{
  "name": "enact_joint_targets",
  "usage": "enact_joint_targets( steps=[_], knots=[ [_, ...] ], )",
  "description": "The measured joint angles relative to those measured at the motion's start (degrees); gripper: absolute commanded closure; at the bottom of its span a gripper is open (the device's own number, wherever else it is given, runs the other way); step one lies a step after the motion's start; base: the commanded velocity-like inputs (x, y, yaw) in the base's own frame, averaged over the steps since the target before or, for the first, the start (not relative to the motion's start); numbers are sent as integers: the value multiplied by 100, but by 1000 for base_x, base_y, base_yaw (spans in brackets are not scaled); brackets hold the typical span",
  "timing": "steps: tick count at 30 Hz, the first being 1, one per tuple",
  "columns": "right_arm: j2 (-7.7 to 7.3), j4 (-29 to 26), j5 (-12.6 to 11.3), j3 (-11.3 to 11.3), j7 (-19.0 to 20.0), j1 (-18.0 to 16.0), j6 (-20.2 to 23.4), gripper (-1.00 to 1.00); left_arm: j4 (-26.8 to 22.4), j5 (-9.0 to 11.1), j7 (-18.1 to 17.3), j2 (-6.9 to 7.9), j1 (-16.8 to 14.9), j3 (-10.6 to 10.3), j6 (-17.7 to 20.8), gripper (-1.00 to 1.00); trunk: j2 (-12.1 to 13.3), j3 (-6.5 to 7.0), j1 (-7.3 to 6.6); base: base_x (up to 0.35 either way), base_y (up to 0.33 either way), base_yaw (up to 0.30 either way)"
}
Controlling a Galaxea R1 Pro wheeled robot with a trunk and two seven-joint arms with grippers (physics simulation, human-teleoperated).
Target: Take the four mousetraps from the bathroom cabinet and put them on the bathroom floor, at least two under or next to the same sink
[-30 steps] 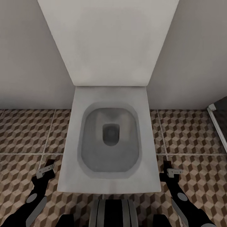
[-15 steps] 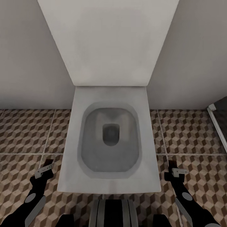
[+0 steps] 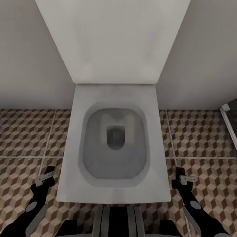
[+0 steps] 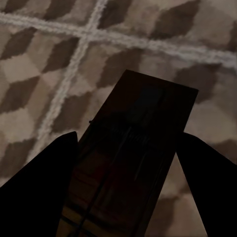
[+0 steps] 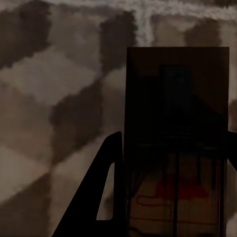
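Note:
My left gripper (image 3: 44, 177) hangs low over the bathroom floor (image 3: 23, 131), left of the toilet, shut on a mousetrap (image 4: 133, 163). That dark board with its spring bar lies flat between the fingers (image 4: 44, 187). Right of the toilet, my right gripper (image 3: 183, 177) is shut on another mousetrap (image 5: 175, 138), whose red bit shows near the wrist. In the head view each trap shows as a small brown edge at the fingertips, the left mousetrap (image 3: 49, 171) and the right mousetrap (image 3: 179, 171). The cabinet and the sink are out of view.
A white square toilet (image 3: 113, 144) with its raised lid stands straight ahead against the pale wall (image 3: 26, 59), between my two arms. A shower frame edge (image 3: 229, 123) stands at the far right. Cube-patterned tiles lie on both sides of the toilet.
Both grippers have sunk a little and spread outward, each still holding its trap. The camera has moved slightly closer, so the toilet looks larger.

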Motion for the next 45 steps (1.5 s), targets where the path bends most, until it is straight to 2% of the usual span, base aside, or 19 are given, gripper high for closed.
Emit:
enact_joint_targets(
  steps=[22,28,32,35,38,41,43,45],
  knots=[
    [0,7,0,2,6,-2,0,100,0,1,-23,-9,0,0,-9,100,0,0,0,0,0,0],
    [0,7,1,6,118,0,0,100,0,20,-43,-10,0,0,-2,100,0,0,0,0,0,0],
    [-44,5,-21,-24,552,-1,2,100,0,38,-54,-13,0,0,-3,100,0,0,0,0,0,0],
    [-124,3,-50,-236,1040,-2,6,100,0,53,-59,-23,0,0,-1,100,0,0,0,0,0,0],
    [-143,2,-53,-448,1198,-1,14,100,0,64,-66,-25,0,-4,5,100,0,0,0,0,0,0],
    [-149,2,-48,-527,1245,-2,16,100,-3,73,-138,-31,0,-7,8,100,0,0,0,0,0,0],
    [-150,2,-46,-546,1255,-1,17,100,-3,77,-317,-22,0,-6,12,100,0,0,0,0,0,0],
    [-151,2,-41,-557,1262,-2,17,100,-1,84,-665,-7,0,10,24,100,0,0,0,0,0,0]
  ],
)
